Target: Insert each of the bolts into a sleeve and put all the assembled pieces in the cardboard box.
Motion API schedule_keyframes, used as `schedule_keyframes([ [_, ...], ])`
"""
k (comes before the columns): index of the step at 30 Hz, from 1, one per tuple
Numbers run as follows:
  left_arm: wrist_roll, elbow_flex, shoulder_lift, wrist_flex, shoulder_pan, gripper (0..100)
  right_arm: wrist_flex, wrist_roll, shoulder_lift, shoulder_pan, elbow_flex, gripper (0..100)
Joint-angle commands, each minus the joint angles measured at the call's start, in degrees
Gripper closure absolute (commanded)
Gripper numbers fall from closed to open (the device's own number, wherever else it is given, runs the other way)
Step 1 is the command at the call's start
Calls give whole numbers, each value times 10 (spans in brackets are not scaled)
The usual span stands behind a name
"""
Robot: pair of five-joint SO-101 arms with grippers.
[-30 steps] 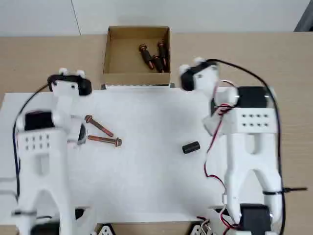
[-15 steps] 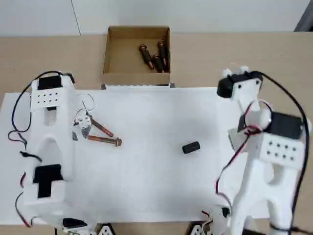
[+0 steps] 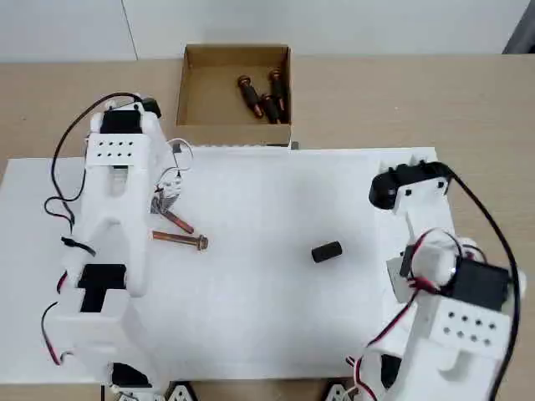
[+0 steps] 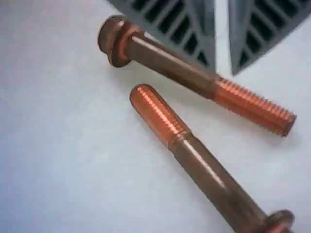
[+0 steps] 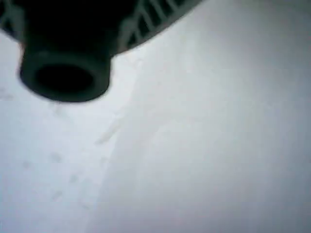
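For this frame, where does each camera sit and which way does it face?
High view: fixed above the table, facing down on the cardboard box, white sheet, left arm and right arm.
Left wrist view: on the left arm, facing down at two bolts; the left gripper, nearly closed, shows.
Right wrist view: on the right arm, facing the sheet; the right gripper shows, closed on a black sleeve.
Shared: high and left wrist views both show those bolts.

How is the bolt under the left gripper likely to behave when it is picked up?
The bolt looks like solid metal, so probably stiff and heavy for its size. Its round shank may roll on the white mat, though the wide head would likely curve its path. The smooth part could slip; the threads may grip better.
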Motion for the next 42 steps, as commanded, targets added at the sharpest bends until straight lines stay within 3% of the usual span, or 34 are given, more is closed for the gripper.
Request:
schedule_keyframes([
  [1, 4, -22, -3, -23, 7, 995, 4, -7, -28, 4, -1, 992],
  [22, 22, -22, 101, -76, -38, 876, 4, -6, -33, 4, -1, 992],
  [42, 21, -20, 141, -125, -78, 878, 4, -6, -32, 4, -1, 992],
])
